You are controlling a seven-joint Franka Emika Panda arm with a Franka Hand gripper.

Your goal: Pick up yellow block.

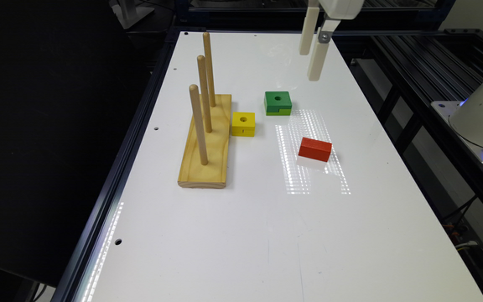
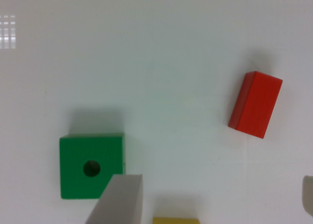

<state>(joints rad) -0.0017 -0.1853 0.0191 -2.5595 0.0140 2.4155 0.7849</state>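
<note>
Saw just an edge of the yellow block (image 2: pixel 175 220), cut off in the wrist view. Sat on the table (image 1: pixel 266 235), touching the peg board (image 1: pixel 208 147), near the green block (image 1: pixel 278 102). Gripper (image 1: pixel 310 65) spread wide, high up, holding nothing.

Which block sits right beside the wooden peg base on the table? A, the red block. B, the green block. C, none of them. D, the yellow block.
D: in the exterior view the yellow block lies right against the side of the wooden peg base, while the green block and the red block lie farther off toward that view's right.
</note>
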